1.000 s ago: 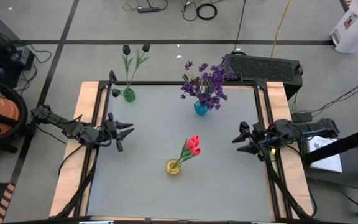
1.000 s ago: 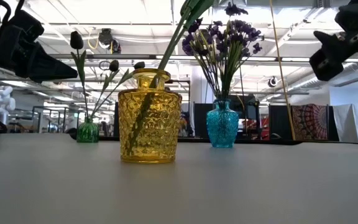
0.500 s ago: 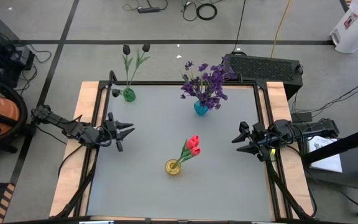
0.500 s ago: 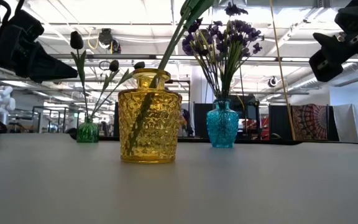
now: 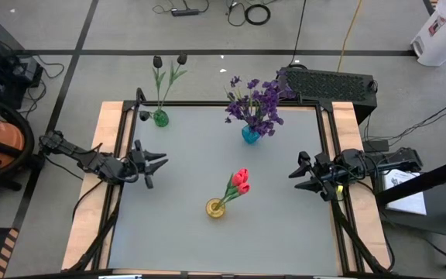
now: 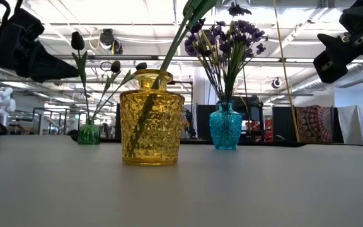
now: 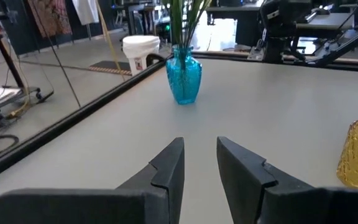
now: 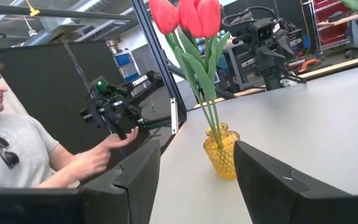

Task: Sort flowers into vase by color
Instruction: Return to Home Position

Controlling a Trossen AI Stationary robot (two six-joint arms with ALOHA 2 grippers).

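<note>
Pretty much nothing's moved since a second ago. The right end effector (image 5: pixel 294 180) is sitting just as high as before in the low view. Vases and flowers haven't budged.

Every flower looks sorted, and I see none lying loose on the grey surface (image 5: pixel 184 232):
- The red-pink tulip buds (image 5: pixel 241 180) are in the yellow textured glass vase (image 5: pixel 216 208).
- The purple clustered blooms (image 5: pixel 258 105) are in the teal glass vase (image 5: pixel 250 135).
- The near-black tulip buds (image 5: pixel 169 60) are in the small green vase (image 5: pixel 160 118) at the far left corner.

So what's left is just backing off, I'd say. The yellow vase stands between the two arms, towards the near edge, and both end effectors point inward at it. The tulip stems lean up and over to the right arm's side, so the blooms sit closer to the right end effector than to the left end effector (image 5: pixel 155 167). Both are well apart from the flowers though.

Both are released, fingers spread with nothing held. The right one's gap is wide and the left one's is narrower. Pulling straight back outward should move each one away from the flowers.
</note>
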